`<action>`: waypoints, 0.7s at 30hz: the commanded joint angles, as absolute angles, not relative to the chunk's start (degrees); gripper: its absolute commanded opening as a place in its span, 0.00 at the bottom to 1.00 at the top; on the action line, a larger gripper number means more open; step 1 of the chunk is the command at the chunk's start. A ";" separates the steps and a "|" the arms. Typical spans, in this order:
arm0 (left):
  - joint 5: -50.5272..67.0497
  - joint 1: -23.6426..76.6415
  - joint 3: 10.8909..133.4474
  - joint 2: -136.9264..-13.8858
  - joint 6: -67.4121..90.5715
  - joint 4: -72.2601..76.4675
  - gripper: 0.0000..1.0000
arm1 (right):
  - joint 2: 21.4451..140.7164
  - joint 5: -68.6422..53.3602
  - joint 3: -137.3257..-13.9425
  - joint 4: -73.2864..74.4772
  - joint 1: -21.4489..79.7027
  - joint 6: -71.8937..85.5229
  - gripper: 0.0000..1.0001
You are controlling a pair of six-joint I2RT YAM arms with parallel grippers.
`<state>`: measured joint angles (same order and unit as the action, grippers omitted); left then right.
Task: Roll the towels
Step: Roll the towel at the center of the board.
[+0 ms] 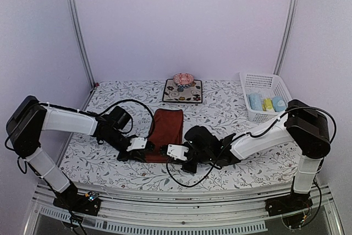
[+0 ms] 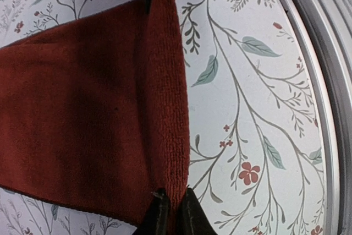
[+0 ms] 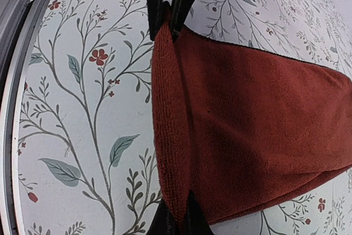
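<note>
**A:** Dark red towel [image 1: 166, 127]: looks soft, light and floppy. It lies flat beyond the jaws, with its near hem pinched up between them. That hem seems the best hold.

**B:** And the arms?

**A:** Both reach low and inward. Left gripper [image 1: 147, 149] and right gripper [image 1: 164, 150] hold the hem fold, jaws narrow.

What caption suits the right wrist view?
Right gripper pinches a fold of the dark red towel on floral table covering.
</note>
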<state>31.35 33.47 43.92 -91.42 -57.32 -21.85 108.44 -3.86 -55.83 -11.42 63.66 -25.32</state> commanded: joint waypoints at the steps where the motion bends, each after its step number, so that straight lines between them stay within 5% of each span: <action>1: 31.26 32.98 45.80 -92.78 -56.33 -23.19 0.14 | 110.82 -9.25 -57.88 -7.54 61.46 -19.25 0.02; 12: 29.63 32.44 47.27 -94.21 -53.09 -18.94 0.24 | 113.51 -17.41 -61.42 -3.06 57.29 -13.18 0.02; 21: 27.47 31.39 46.04 -93.50 -51.65 -15.22 0.49 | 115.00 -23.25 -63.57 -0.81 54.90 -10.11 0.02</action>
